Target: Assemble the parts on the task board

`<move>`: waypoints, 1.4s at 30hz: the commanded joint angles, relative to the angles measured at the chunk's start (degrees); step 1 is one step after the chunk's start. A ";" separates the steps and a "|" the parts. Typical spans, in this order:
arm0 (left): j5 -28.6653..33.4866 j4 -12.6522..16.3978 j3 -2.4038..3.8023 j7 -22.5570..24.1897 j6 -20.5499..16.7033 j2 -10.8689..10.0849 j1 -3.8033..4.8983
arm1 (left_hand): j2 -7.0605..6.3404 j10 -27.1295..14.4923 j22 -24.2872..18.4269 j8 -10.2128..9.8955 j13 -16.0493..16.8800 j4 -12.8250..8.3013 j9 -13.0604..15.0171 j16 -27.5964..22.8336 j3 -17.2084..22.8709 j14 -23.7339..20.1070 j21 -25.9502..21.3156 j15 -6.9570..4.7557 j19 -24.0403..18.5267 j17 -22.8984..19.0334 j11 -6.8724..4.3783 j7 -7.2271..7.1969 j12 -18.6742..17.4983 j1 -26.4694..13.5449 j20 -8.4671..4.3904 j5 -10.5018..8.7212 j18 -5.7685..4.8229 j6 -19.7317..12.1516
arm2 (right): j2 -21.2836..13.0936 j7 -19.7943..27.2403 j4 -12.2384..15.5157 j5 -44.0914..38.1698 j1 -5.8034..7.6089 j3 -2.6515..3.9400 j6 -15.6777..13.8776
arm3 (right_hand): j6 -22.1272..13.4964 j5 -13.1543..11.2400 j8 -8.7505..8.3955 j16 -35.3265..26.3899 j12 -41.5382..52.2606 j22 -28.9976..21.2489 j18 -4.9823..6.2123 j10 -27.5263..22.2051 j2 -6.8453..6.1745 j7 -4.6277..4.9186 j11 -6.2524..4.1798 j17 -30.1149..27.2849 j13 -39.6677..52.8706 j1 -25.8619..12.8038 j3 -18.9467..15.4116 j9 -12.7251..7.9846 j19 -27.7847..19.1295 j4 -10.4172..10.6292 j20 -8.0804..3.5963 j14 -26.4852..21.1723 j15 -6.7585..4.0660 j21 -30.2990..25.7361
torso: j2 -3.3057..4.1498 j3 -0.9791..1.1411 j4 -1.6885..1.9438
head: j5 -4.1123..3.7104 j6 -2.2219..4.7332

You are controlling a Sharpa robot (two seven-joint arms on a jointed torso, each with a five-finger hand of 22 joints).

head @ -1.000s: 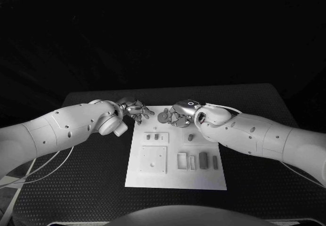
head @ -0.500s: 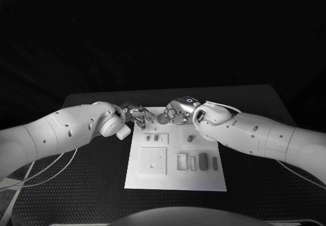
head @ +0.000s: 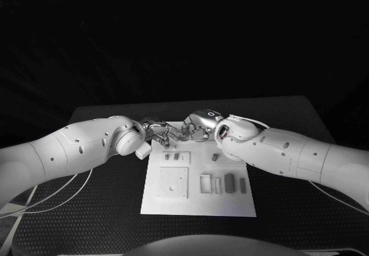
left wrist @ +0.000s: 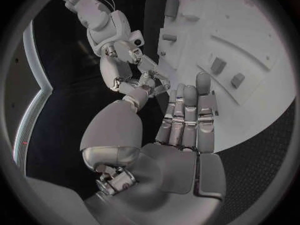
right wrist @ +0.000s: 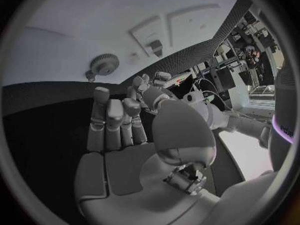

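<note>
Task board (head: 198, 205): white plate, centre of table (head: 92, 213). Parts seated or lying in recesses from mid-board to near edge.

Gear (right wrist: 104, 63): toothed grey wheel at far edge of board, untouched, flat.

Left hand (head: 159, 131): at far-left corner of board, fingers straight and close together, holding nothing.

Right hand (head: 198, 128): at far edge beside left hand, fingertips nearly meeting it, fingers extended, no part in them.

Step, judged: pick-up of gear. Advice: separate hands, lower one alone, pinch rim squarely.
</note>
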 commanded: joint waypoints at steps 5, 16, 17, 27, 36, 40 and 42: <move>2.48 0.32 0.02 0.45 -0.60 0.35 0.13 | 0.53 1.01 0.95 0.50 -0.43 -0.86 -0.16 -0.40 0.19 0.84 -0.44 -0.10 0.67 -0.15 -0.04 -0.15 -0.51 0.08 -0.26 -0.27 3.28 0.48 | 0.10 0.11 0.13 0.17 0.02 0.04 0.10 | 1.17 0.12 0.13 0.32 0.01 0.97 0.00 0.40 -0.34 1.31 -0.06 -0.12 -0.07 0.22 0.43 0.10 0.23 -0.03 -0.36 -0.02 -0.49 0.33 | 0.01 0.00 -0.03 | 0.10 -0.11; 2.48 0.52 0.02 0.26 -0.86 0.65 0.13 | 2.00 2.82 0.96 1.32 -1.13 -2.18 -0.24 -0.54 1.13 1.74 -0.71 -0.43 1.26 -0.24 -0.37 -0.25 -1.05 1.48 -0.57 -0.17 2.99 1.44 | 0.20 0.17 0.33 0.38 0.02 0.07 0.51 | 1.16 0.12 0.13 0.34 -0.01 0.96 0.00 0.43 -0.35 1.31 -0.06 -0.17 -0.08 0.21 0.45 0.11 0.24 -0.03 -0.38 0.00 -0.49 0.34 | -0.02 0.00 -0.02 | 0.21 -0.22; 2.48 0.52 0.02 0.24 -0.87 0.66 0.13 | 2.14 3.09 0.97 1.43 -1.18 -2.34 -0.24 -0.55 1.22 1.86 -0.73 -0.47 1.34 -0.25 -0.43 -0.26 -1.08 1.62 -0.62 -0.15 2.96 1.59 | 0.18 0.18 0.31 0.40 0.02 0.07 0.50 | 1.16 0.12 0.13 0.34 -0.01 0.96 0.00 0.43 -0.35 1.31 -0.06 -0.18 -0.08 0.20 0.45 0.11 0.24 -0.02 -0.38 0.00 -0.49 0.34 | -0.02 0.00 -0.02 | 0.21 -0.22; 2.44 0.72 0.02 -0.52 -2.73 0.83 0.13 | 2.89 4.34 1.01 1.98 -1.72 -4.10 -0.39 -0.70 2.22 2.35 -0.99 -0.64 1.78 -0.25 -0.57 -0.46 -1.70 3.71 -0.90 -0.05 2.67 2.17 | 0.18 0.26 0.41 1.05 0.01 0.11 0.32 | 1.13 0.12 0.11 0.37 -0.03 0.95 0.00 0.46 -0.34 1.32 -0.06 -0.24 -0.09 0.18 0.47 0.12 0.26 -0.02 -0.39 0.02 -0.49 0.35 | 0.00 0.02 -0.03 | 0.30 -0.26; 2.24 0.67 0.02 -0.76 -3.12 0.87 0.13 | 2.84 5.28 1.06 2.35 -1.78 -4.36 -0.40 -0.56 2.27 2.73 -0.99 -0.65 2.18 -0.13 -0.56 -0.40 -1.70 3.94 -0.95 -0.11 2.59 2.67 | 0.20 0.26 0.56 1.13 0.01 0.12 0.49 | 1.12 0.12 0.10 0.38 -0.04 0.94 0.00 0.48 -0.33 1.32 -0.06 -0.28 -0.09 0.17 0.49 0.13 0.27 -0.02 -0.40 0.03 -0.49 0.36 | -0.01 0.03 -0.04 | 0.31 -0.32; 2.22 0.70 0.02 -0.91 -3.09 0.98 0.13 | 2.74 5.33 1.06 2.39 -1.82 -4.34 -0.41 -0.55 2.20 2.76 -1.00 -0.65 2.22 -0.11 -0.56 -0.40 -1.75 3.84 -0.96 -0.15 2.58 2.71 | 0.26 0.28 0.75 1.17 0.01 0.13 0.54 | 1.12 0.12 0.10 0.39 -0.05 0.94 0.00 0.49 -0.33 1.32 -0.06 -0.30 -0.09 0.16 0.49 0.13 0.28 -0.03 -0.41 0.03 -0.49 0.36 | 0.00 0.01 -0.04 | 0.33 -0.34; 2.21 0.74 0.02 -1.05 -3.08 1.00 0.13 | 2.74 5.34 1.06 2.40 -1.82 -4.33 -0.42 -0.55 2.20 2.77 -1.00 -0.65 2.23 -0.11 -0.56 -0.40 -1.77 3.83 -0.96 -0.15 2.59 2.72 | 0.27 0.27 0.80 1.18 0.01 0.13 0.62 | 1.11 0.12 0.10 0.40 -0.06 0.93 0.00 0.50 -0.33 1.32 -0.06 -0.31 -0.10 0.16 0.50 0.13 0.28 -0.03 -0.41 0.03 -0.49 0.36 | 0.01 0.01 -0.05 | 0.35 -0.35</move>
